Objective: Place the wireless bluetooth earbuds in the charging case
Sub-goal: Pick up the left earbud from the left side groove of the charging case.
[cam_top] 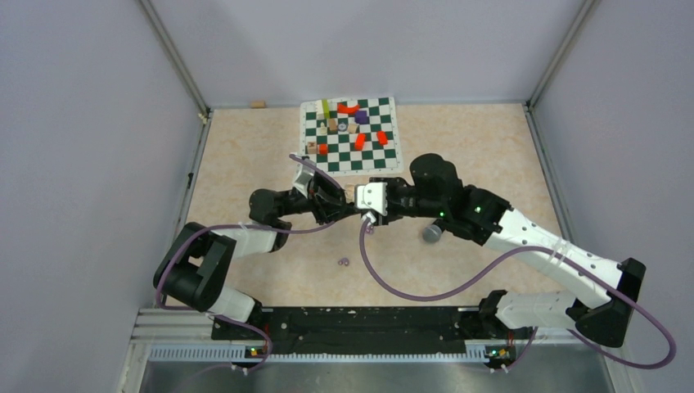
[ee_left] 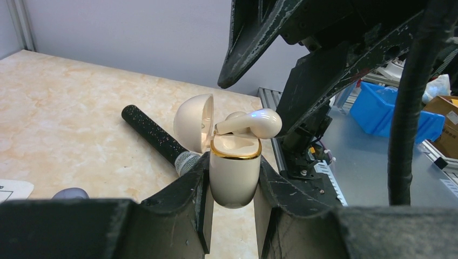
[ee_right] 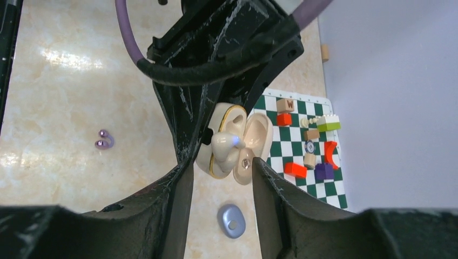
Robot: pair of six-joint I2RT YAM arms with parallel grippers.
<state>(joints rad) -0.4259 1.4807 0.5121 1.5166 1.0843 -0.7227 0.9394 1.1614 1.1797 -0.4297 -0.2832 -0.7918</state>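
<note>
My left gripper (ee_left: 233, 172) is shut on a cream charging case (ee_left: 234, 172) with a gold rim, held upright with its lid (ee_left: 193, 121) open. A cream earbud (ee_left: 253, 122) with a small blue light lies across the case's opening. It also shows in the right wrist view (ee_right: 226, 143) on the case (ee_right: 211, 162). My right gripper (ee_right: 221, 164) is open, its fingers spread just above the earbud and apart from it. A tiny purple rounded pair (ee_right: 103, 141) lies on the table to the left, also in the top view (cam_top: 344, 262). Both grippers (cam_top: 337, 201) (cam_top: 365, 211) meet mid-table.
A black microphone (ee_left: 154, 135) lies on the table behind the case, its head (cam_top: 431, 233) beside my right arm. A blue-grey pebble-shaped object (ee_right: 231, 220) lies below the grippers. A green chequered mat (cam_top: 372, 155) with red, purple and wooden blocks lies at the back.
</note>
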